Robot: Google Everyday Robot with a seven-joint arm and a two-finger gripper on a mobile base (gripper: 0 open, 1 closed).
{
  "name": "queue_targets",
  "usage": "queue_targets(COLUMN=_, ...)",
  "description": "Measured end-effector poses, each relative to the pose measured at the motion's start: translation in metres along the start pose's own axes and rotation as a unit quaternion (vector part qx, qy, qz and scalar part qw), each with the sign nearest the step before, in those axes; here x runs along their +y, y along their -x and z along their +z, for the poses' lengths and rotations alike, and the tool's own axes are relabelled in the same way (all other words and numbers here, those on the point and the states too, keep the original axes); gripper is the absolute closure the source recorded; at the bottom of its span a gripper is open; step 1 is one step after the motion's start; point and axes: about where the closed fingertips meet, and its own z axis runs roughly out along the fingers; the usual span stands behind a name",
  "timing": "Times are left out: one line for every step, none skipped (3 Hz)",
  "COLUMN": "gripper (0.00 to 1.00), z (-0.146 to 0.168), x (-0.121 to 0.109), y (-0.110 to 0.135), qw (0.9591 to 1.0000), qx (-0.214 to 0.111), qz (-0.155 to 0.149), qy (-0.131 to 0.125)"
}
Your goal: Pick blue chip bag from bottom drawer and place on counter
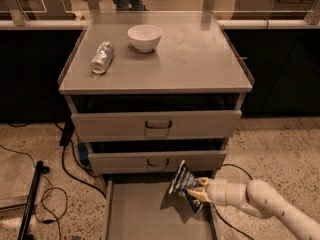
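Note:
The blue chip bag (183, 182) is a crinkled dark blue foil bag with white markings, held upright above the right side of the open bottom drawer (142, 211). My gripper (199, 189) reaches in from the lower right on a white arm and is shut on the bag's right side. The bag hangs in front of the middle drawer's front, clear of the drawer floor. The counter (195, 59) is the flat grey cabinet top above.
A white bowl (145, 37) and a crushed silver can (102, 57) sit on the counter's left half. Two upper drawers with loop handles (158, 125) stand slightly open. Black cables (65, 169) and a black stand (32, 196) lie on the floor at left.

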Motion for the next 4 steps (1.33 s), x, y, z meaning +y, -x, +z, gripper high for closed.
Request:
queue_targets(gripper=1.0, z=-0.039, x=-0.021, y=0.041, qw=0.9996, qx=0.013, qz=-0.014, qy=-0.023)
queue_targets(gripper=1.0, z=-0.07, x=-0.029, y=0.074, qw=0.9981, qx=0.025, qz=-0.034, qy=-0.046)
queue_targets(gripper=1.0, z=-0.109, x=-0.018, y=0.106, qw=0.9946, qx=0.022, qz=-0.066, qy=-0.078)
queue_targets(gripper=1.0, z=-0.109, x=-0.018, y=0.106, qw=0.9946, qx=0.022, qz=-0.066, qy=-0.077)
